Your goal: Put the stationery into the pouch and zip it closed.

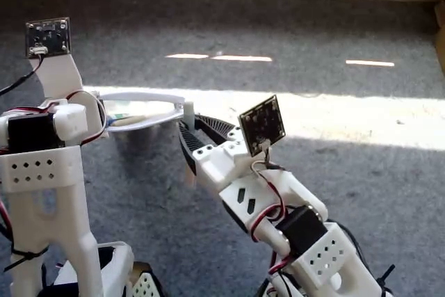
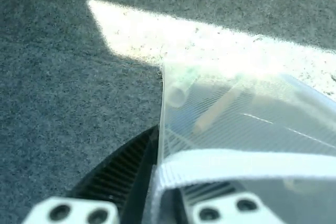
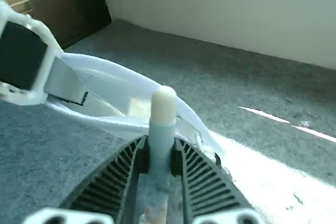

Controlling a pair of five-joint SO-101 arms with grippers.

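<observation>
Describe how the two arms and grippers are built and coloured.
The left arm and right arm are white, with black motors, perforated brackets and red, black and white cables. Each carries a square camera board. Gripper fingers are black and ribbed.

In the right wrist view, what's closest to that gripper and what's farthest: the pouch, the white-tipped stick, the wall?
1. White-tipped stick: clamped in the right gripper.
2. Pouch: open, just ahead.
3. Wall: far behind.
</observation>
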